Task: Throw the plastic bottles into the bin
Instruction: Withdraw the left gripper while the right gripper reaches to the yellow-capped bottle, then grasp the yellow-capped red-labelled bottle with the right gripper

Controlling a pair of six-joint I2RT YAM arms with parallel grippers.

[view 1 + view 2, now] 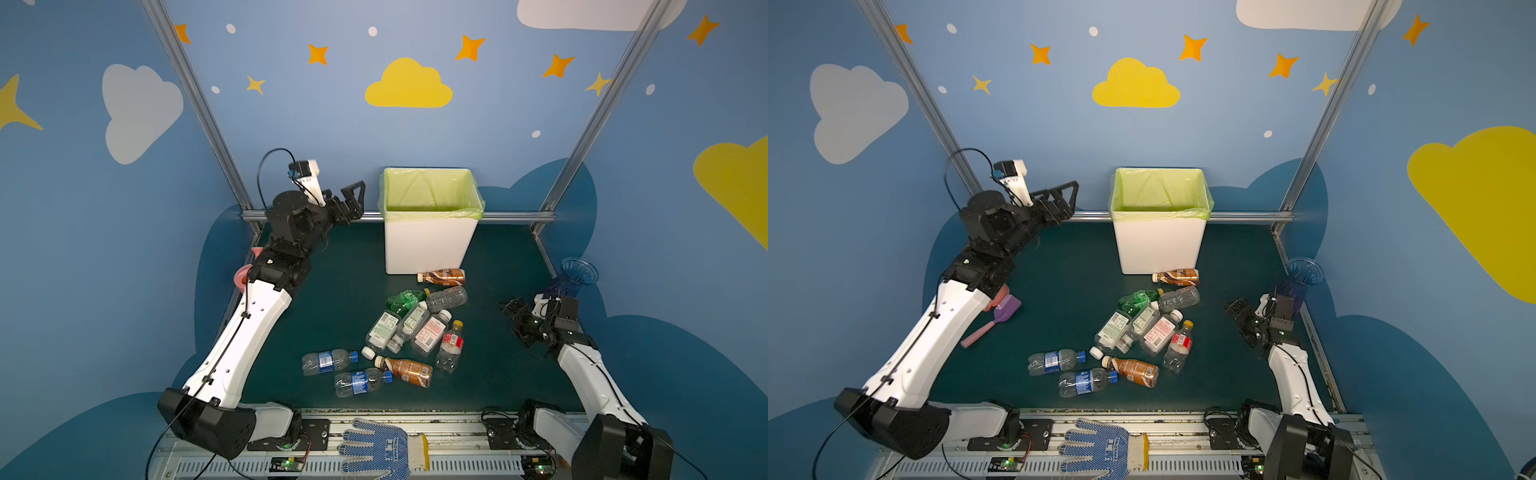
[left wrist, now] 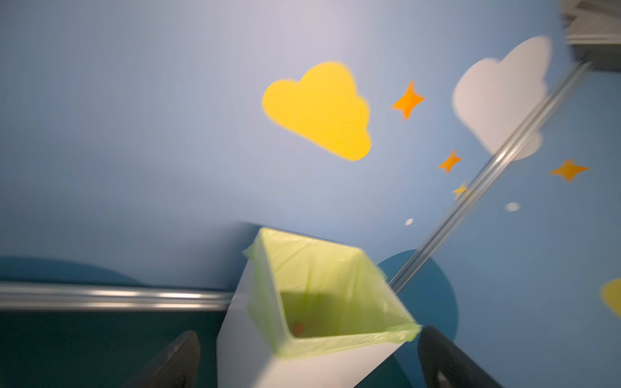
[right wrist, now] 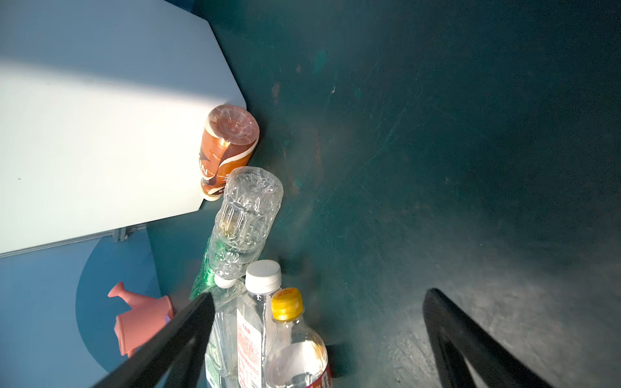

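Blue walls, painted clouds and stars, and a dark green bench under it all. Over on the left, the left hand is raised just beside the bin, jaws spread wide, nothing in them. Inside the green liner, the left wrist view catches an orange speck at the bottom, too blurred to call. At best a small start, I'd say. Moving right: one brown bottle lies right at the foot of the bin, and the heap of bottles sprawls mid-bench. That's about ten in all, none in a grip. Far right, the right hand sits low beside the heap, wide open and empty. Nearly the whole job is left.
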